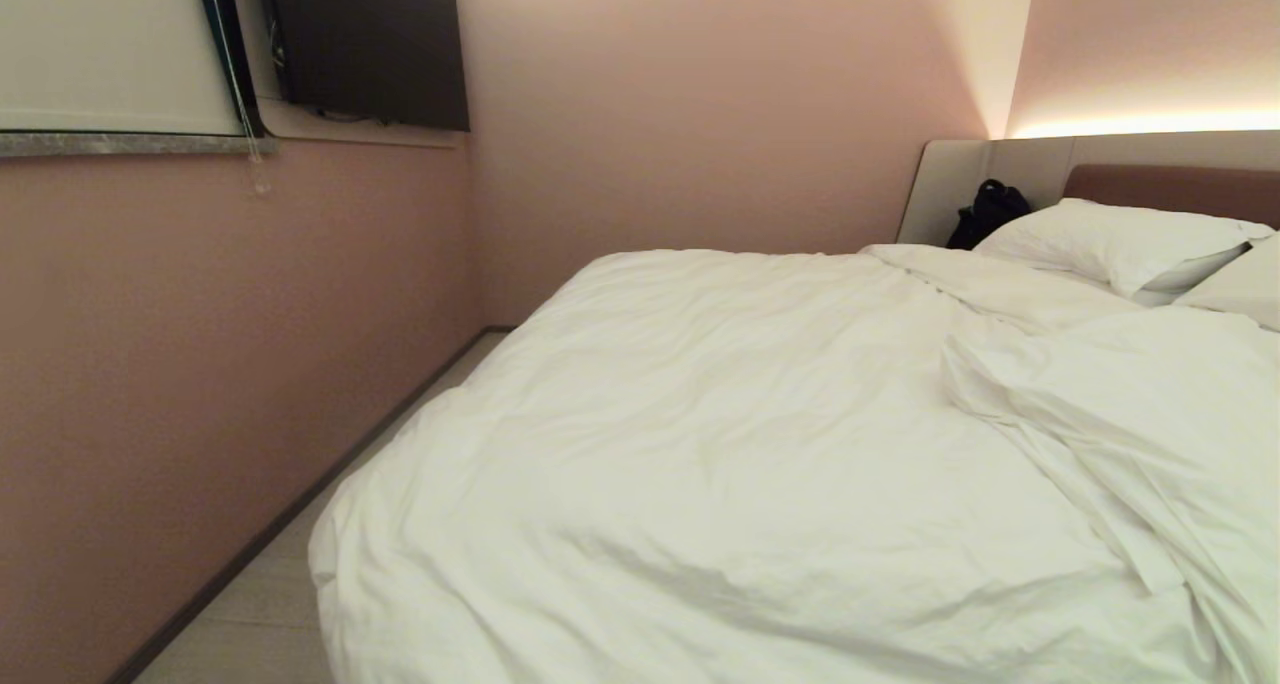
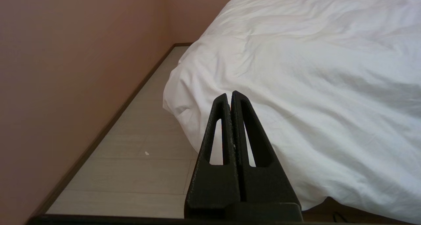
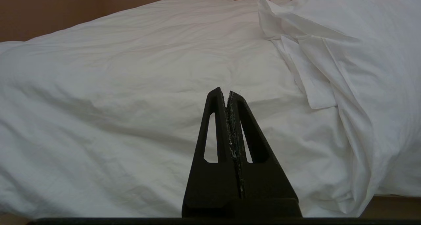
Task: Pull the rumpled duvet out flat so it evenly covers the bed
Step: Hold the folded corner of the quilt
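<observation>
The puffy white duvet (image 1: pixel 720 464) lies rumpled over the bed, hanging over its near left corner, with a folded-back flap (image 1: pixel 1130 424) bunched on the right side. The bed's mauve-brown headboard (image 1: pixel 1180 189) shows at the far right. Neither arm appears in the head view. In the left wrist view my left gripper (image 2: pixel 230 95) is shut and empty, short of the duvet's overhanging corner (image 2: pixel 184 100). My right gripper (image 3: pixel 227 93) is also shut with nothing in it, facing the duvet's side (image 3: pixel 131 96) near the folded flap (image 3: pixel 322 70).
Two white pillows (image 1: pixel 1110 239) lie at the head of the bed, a black bag (image 1: pixel 985 212) beside them. A narrow strip of pale floor (image 1: pixel 290 584) runs between the bed and the pink wall (image 1: pixel 200 364). A dark TV (image 1: pixel 365 44) hangs high on that wall.
</observation>
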Robot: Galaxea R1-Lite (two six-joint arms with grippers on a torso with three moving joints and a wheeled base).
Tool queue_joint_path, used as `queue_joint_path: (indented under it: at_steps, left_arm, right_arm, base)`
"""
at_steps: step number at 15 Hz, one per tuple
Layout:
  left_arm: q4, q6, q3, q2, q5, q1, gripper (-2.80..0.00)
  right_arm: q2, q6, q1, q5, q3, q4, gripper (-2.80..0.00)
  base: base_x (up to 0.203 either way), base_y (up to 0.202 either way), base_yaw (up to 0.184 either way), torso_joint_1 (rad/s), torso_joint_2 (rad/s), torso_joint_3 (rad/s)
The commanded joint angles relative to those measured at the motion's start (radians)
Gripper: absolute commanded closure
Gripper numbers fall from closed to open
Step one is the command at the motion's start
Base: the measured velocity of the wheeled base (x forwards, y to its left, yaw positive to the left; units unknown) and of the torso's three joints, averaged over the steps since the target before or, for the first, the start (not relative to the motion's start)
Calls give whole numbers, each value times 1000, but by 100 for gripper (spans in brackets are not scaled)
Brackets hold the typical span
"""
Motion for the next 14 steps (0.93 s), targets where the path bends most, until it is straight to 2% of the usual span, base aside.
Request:
queue_joint_path:
  at_steps: [1, 8, 14]
  left_arm:
    - [0, -1, 0, 0, 0, 0, 0]
    - [-5, -2, 0, 0, 0, 0, 0]
    - [-6, -2, 0, 0, -1, 0, 0]
  right_arm:
    - [0, 0, 0, 0, 0, 0, 0]
    - [0, 0, 0, 0, 0, 0, 0]
    - [0, 0, 0, 0, 0, 0, 0]
  base:
    - [0, 0, 0, 0, 0, 0]
    - [0, 0, 0, 0, 0, 0]
    - [-175, 0, 0, 4, 1, 3]
